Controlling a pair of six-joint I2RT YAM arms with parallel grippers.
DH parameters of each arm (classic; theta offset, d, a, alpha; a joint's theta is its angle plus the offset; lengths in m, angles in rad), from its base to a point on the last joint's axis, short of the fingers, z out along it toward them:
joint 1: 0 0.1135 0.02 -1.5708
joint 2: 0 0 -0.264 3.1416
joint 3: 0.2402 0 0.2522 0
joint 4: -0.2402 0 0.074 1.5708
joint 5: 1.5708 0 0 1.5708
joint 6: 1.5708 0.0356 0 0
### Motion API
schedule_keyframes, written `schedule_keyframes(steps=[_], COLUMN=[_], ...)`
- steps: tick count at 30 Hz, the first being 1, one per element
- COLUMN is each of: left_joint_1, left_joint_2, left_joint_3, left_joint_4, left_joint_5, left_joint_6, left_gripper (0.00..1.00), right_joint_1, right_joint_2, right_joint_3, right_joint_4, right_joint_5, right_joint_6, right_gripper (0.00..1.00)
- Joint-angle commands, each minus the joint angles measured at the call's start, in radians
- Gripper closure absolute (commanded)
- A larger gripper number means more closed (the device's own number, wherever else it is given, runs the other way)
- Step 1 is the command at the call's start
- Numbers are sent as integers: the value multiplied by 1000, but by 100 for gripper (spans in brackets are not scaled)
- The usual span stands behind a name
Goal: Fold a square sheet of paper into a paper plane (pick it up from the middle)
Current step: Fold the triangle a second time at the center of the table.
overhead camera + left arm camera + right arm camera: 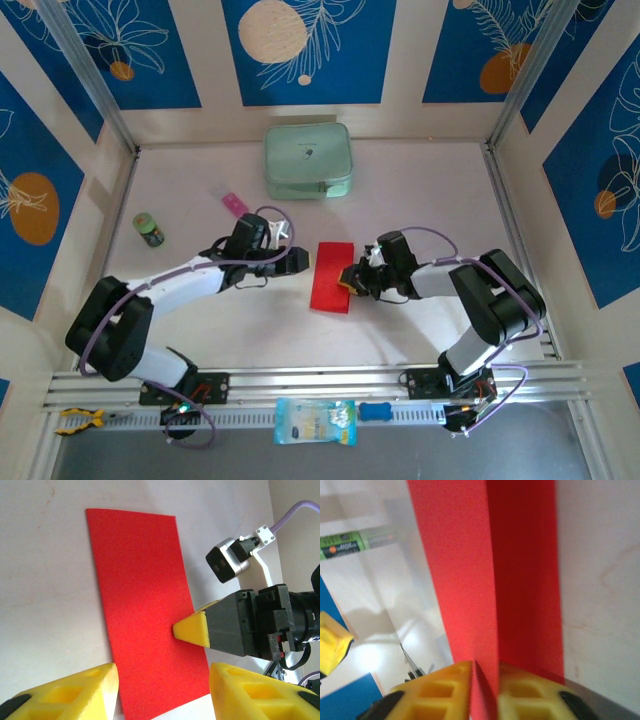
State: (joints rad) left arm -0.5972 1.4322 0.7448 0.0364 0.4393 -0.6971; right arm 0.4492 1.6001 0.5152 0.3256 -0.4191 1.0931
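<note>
The pale table (420, 200) carries a pale green zip case (308, 160) at the back, well apart from the work. In the middle lies the red sheet of paper (331, 277), already doubled into a narrow rectangle and mostly flat between the two arms. The left gripper (162, 680) hangs well above the table beside one long edge of the sheet with its yellow fingers (75, 695) apart and gripping nothing. The right gripper (485, 672) comes in from the opposite long edge, and its fingers are slightly apart and opening, with a thin lip of the red paper between them. From its wrist view I cannot tell whether one layer or both are between them. That is the main risk. If only the upper layer is caught, any pull would probably peel the fold open instead of moving the sheet. If the left fingers come down and close while off-centre, they could crumple the edge or skid the paper across the smooth table, skewing the next crease. A small green-capped bottle (150, 230) and a pink block (235, 204) sit off to the left, out of the way.
</note>
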Motion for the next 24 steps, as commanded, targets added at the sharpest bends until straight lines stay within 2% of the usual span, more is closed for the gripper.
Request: schedule_keyframes(steps=[1, 11, 16, 24], left_joint_1=[-38, -243, -396, -604], left_joint_2=[-44, -66, 0, 151], left_joint_3=[-11, 4, 111, 240], left_joint_4=[-25, -47, -245, -362], left_joint_5=[-19, -161, -389, -685], left_joint_6=[32, 213, 360, 515], left_gripper=[49, 48, 46, 40], right_joint_1=[-22, -66, -71, -73], right_joint_2=[-21, 34, 41, 39], right_joint_3=[31, 75, 82, 89], right_joint_4=[-41, -61, -71, -91], right_joint_5=[-74, -161, -162, -166], right_joint_6=[-75, -127, -130, -136], right_gripper=[77, 80, 83, 84])
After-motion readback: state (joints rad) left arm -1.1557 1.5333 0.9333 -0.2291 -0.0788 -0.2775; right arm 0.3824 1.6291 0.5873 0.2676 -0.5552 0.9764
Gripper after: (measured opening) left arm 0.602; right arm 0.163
